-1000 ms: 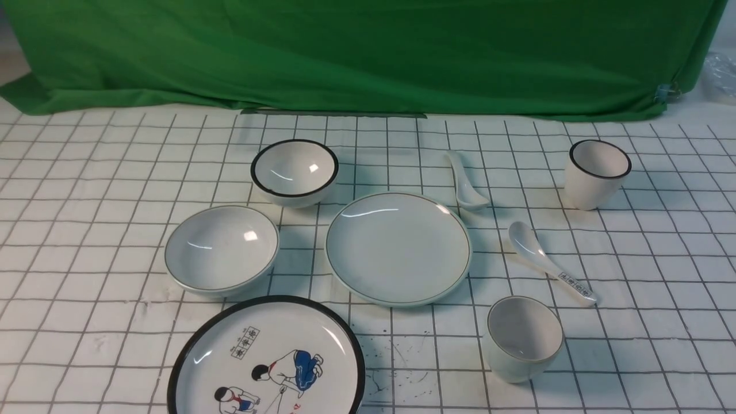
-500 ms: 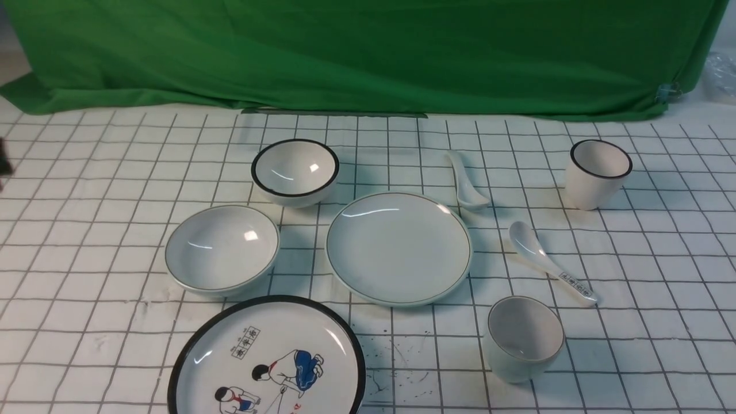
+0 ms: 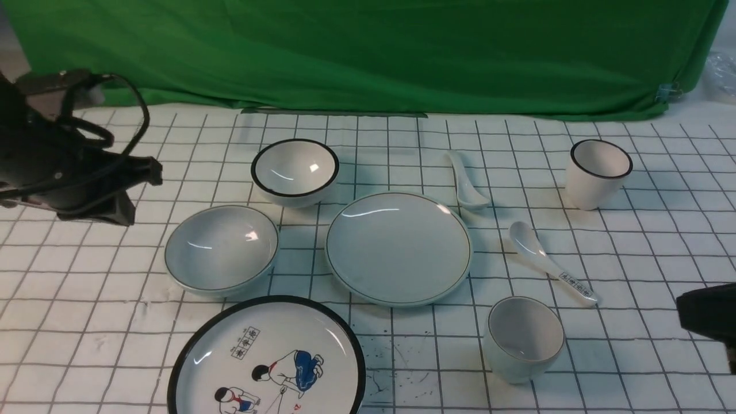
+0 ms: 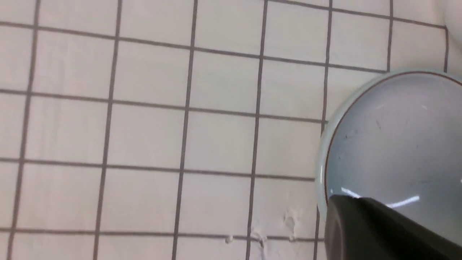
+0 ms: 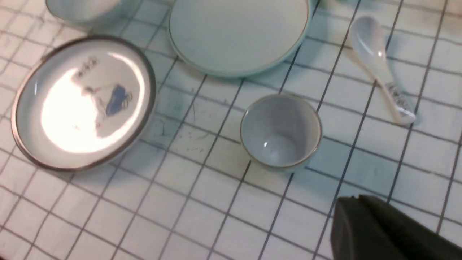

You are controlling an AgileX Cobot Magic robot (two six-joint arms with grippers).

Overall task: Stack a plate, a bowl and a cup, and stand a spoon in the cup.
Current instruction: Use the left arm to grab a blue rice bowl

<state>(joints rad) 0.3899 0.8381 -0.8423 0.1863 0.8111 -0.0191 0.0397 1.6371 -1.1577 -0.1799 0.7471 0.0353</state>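
- Left tool point(image 3: 140, 190) hangs just left of the bowl point(image 3: 221, 248), probably to seize its near rim; it holds nothing, and how wide its fingers stand, I cannot tell.
- Right tool point(image 3: 685, 307), closed and empty, is right of the cup point(image 3: 522, 339), likely needing to widen for it.
- Between the tools lie the plate point(image 3: 398, 248), a likely stack base, and beyond it the spoon point(image 3: 467, 187), presumably wanted last.
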